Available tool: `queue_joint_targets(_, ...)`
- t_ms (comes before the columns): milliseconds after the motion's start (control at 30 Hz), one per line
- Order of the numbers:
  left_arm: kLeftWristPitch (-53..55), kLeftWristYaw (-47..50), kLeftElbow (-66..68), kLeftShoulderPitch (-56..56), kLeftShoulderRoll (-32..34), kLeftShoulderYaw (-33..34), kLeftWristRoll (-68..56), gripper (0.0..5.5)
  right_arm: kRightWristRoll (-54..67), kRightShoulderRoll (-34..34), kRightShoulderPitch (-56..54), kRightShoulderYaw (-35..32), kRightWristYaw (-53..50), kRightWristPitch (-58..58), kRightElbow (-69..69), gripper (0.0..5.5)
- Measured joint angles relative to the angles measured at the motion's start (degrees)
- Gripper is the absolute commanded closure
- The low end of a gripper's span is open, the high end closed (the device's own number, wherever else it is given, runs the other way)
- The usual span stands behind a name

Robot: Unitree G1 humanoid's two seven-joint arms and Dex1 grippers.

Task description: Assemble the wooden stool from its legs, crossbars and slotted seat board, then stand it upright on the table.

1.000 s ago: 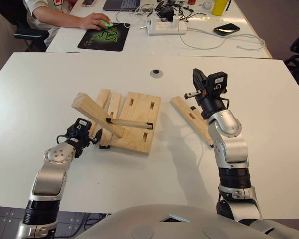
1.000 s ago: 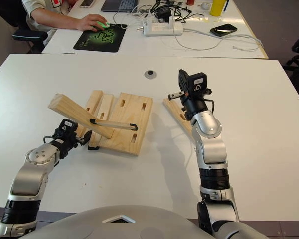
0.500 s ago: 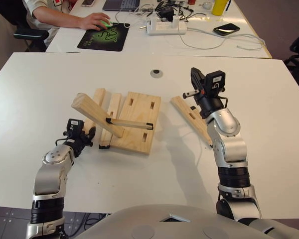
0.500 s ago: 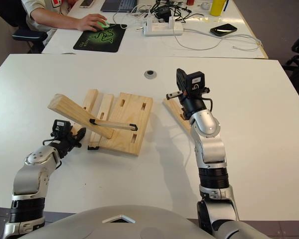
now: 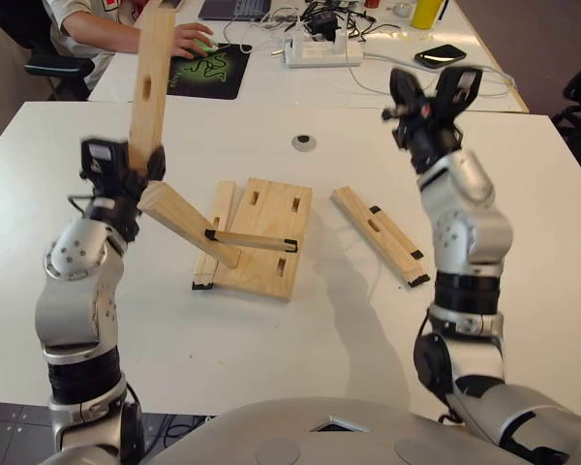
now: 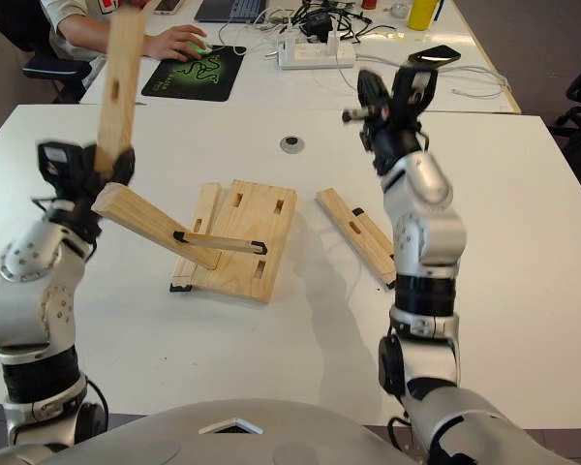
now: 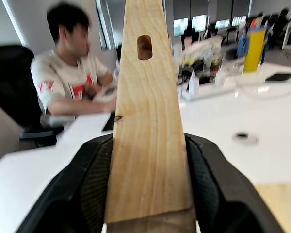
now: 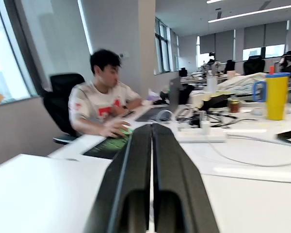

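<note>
My left gripper [image 5: 128,172] is raised over the table's left side, shut on a wooden leg [image 5: 152,82] that points forward and slants up; the leg [image 7: 146,102] sits between the black pads [image 7: 94,189]. The slotted seat board [image 5: 269,242] lies flat mid-table. A second leg [image 5: 186,220] stands up from its near left slot, joined to a thin crossbar [image 5: 254,240]. A third leg [image 5: 216,225] lies flat beside the board. To the right of the board another leg [image 5: 378,232] lies flat. My right gripper [image 5: 404,89] is held high above the table's far side, shut and empty [image 8: 152,145].
A round grommet [image 5: 304,142] sits in the table behind the board. The desk beyond holds a mouse pad [image 5: 199,74], a power strip [image 5: 321,53] with cables and a phone [image 5: 440,57]. A person's hand rests on a mouse there.
My left gripper has taken the outer leg from beside the board and lifted it up, pointing forward at a slant. My right arm has risen from over the right-hand leg toward the table's far side.
</note>
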Motion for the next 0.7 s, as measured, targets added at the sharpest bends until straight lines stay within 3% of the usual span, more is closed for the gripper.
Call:
queue_joint_targets(133, -0.73, -0.17, -6.65, -7.65, 0.55, -0.68, -2.74, 3.42, 21.49, -0.20, -13.13, -8.47, -1.86, 16.33, 3.39, 4.69)
queue_joint_targets(400, 7.03, -2.27, -11.29, -11.10, -0.05, -6.44, -11.61, 3.42, 43.86, 0.78, -22.99, -12.62, -12.46, 27.70, 6.73, 3.48)
queue_joint_targets(600, 13.92, 5.10, -11.08, -12.03, -9.53, 1.36, -37.26, 3.42, 50.32, -4.08, -19.98, -12.10, -0.95, 32.01, 7.29, 2.65)
queue_joint_targets(700, 14.10, 11.31, -10.13, -12.92, -10.99, 3.68, -51.33, 3.42, 51.87, -7.06, -17.91, -12.41, 4.40, 33.48, 9.25, 2.08)
